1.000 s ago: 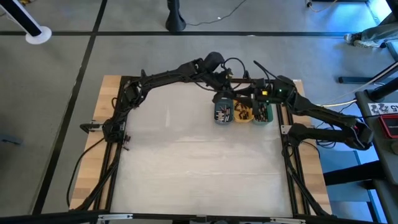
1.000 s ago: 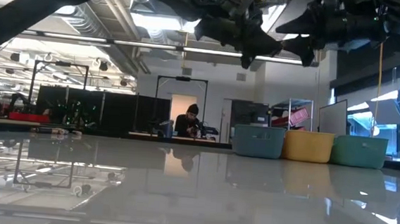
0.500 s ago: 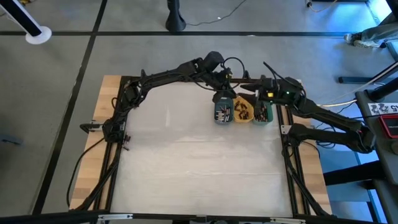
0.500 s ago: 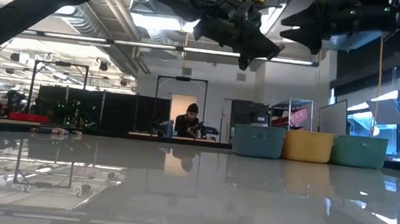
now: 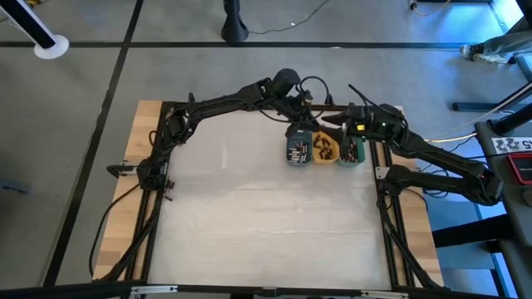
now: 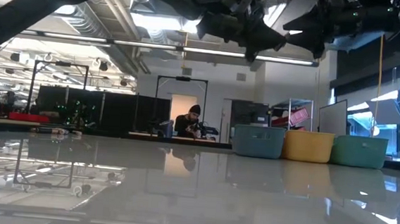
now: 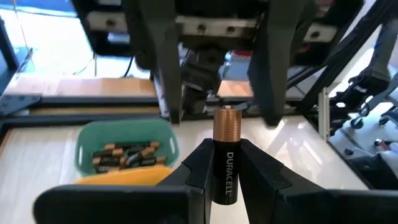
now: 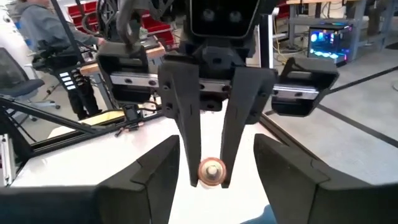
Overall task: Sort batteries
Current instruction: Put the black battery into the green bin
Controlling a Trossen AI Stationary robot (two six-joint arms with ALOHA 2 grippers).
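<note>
A black-and-copper battery (image 7: 225,155) sits in my left gripper (image 7: 225,146), which is high above the table's far right part, by the three trays. My right gripper (image 8: 214,149) faces it from the right, open, with its fingers (image 7: 168,68) standing wide apart on either side of the battery's copper end. In the right wrist view the battery's end (image 8: 212,171) shows between the left gripper's fingers. The blue tray (image 5: 296,149), the orange tray (image 5: 324,149) and the green tray (image 5: 352,151) each hold several batteries. My left gripper pinches the battery's black body (image 7: 225,177) between its two fingers. The battery lies along the fingers, and its copper end (image 7: 226,127) sticks out past the fingertips toward my right gripper. The fingers come nearly level from the table's left, with the battery lifted clear above the trays.
The three trays stand side by side near the table's far right edge, seen in the low view as blue (image 6: 259,141), yellow (image 6: 308,146) and green (image 6: 358,151). The wide white table top (image 5: 258,216) stretches toward the near side. A person sits in the room far behind (image 6: 192,122).
My right gripper has rolled a little at the wrist while staying in front of the left gripper, its fingers just as wide apart. My left gripper has kept the battery in the same place.
</note>
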